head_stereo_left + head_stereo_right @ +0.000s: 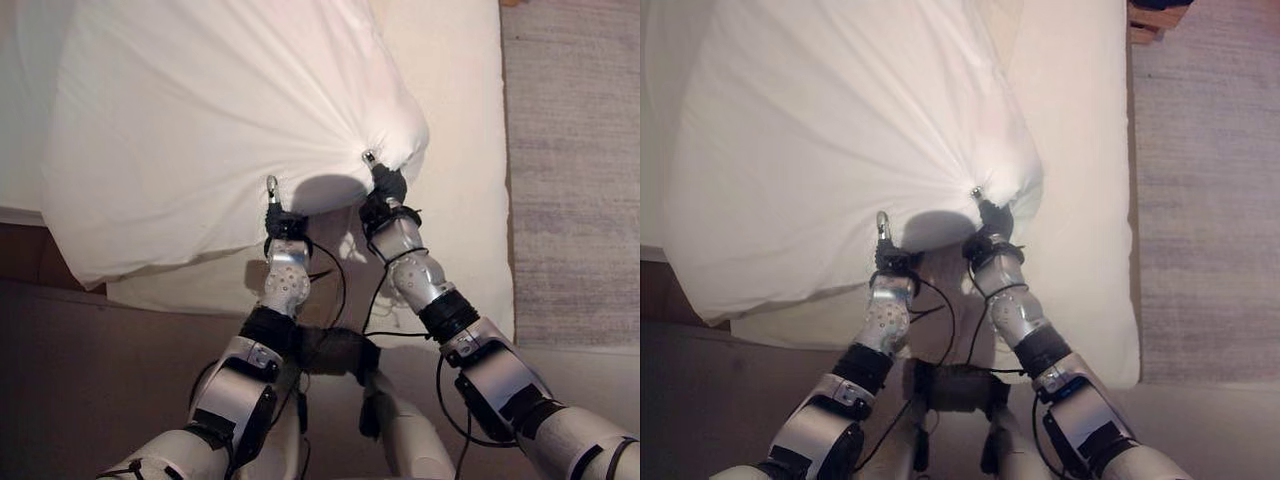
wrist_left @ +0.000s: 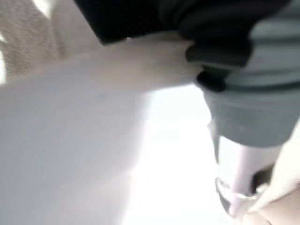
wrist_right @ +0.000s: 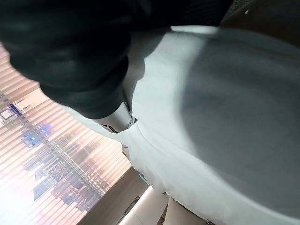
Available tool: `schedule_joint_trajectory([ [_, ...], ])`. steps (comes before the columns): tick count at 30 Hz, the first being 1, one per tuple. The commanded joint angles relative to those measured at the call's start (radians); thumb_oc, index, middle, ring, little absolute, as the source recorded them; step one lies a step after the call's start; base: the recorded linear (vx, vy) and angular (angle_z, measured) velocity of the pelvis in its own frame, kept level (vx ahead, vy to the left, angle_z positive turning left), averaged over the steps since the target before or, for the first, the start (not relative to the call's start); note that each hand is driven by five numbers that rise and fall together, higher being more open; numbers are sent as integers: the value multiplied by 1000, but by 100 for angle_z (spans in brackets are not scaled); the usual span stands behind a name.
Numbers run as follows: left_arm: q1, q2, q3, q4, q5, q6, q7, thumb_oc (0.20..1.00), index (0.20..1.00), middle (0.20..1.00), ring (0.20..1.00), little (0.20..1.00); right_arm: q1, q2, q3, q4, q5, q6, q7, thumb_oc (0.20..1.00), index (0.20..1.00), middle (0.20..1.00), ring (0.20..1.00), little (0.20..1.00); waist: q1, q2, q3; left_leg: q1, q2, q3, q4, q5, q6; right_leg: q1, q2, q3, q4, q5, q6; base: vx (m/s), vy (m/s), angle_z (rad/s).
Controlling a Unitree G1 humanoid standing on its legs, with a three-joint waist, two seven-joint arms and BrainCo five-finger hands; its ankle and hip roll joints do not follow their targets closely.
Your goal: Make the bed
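Note:
A big white pillow (image 1: 220, 130) is held up over the bed's white mattress (image 1: 460, 150), and its left end hangs past the mattress edge. My right hand (image 1: 385, 190) is shut on the pillow's near right corner, with folds fanning out from the grip. My left hand (image 1: 283, 222) is open at the near edge a little further left; one fingertip sticks up against the cloth. In the left wrist view the white cloth (image 2: 93, 140) lies against the left hand (image 2: 253, 103). The right wrist view shows the right hand (image 3: 70, 56) with the pillow cloth (image 3: 225, 117) gathered in it.
A grey rug (image 1: 575, 170) lies along the bed's right side. The brown bed frame (image 1: 30, 250) shows below the pillow at the left, with dark floor in front of it. A window with blinds (image 3: 42, 164) appears in the right wrist view.

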Motion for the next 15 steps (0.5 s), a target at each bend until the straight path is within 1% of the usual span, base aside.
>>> schedule_joint_trajectory([
  [1, -13, 141, 161, 89, 112, -119, 32, 1000, 1000, 1000, 1000, 1000, 144, -52, -149, -139, -48, -188, -16, 200, 200, 200, 200, 200, -40, -51, -113, 46, -35, 49, 6, -108, -30, -35, -19, 75, 21, 4, 50, 0, 0, 0],
  [7, 13, 190, 202, 94, 174, -123, 50, 1000, 1000, 1000, 1000, 1000, 179, -53, -172, -131, -42, -196, -13, 200, 200, 200, 200, 200, -33, -52, -117, 47, -38, 50, 4, -111, -28, -35, -19, 74, 21, 2, 50, 0, 0, 0],
  [15, 34, 215, 229, 107, 212, -122, 62, 1000, 1000, 1000, 1000, 1000, 197, -48, -184, -112, -29, -203, -7, 200, 200, 200, 200, 200, -29, -50, -114, 47, -40, 51, 3, -113, -27, -33, -24, 70, 23, 2, 49, 0, 0, 0],
])
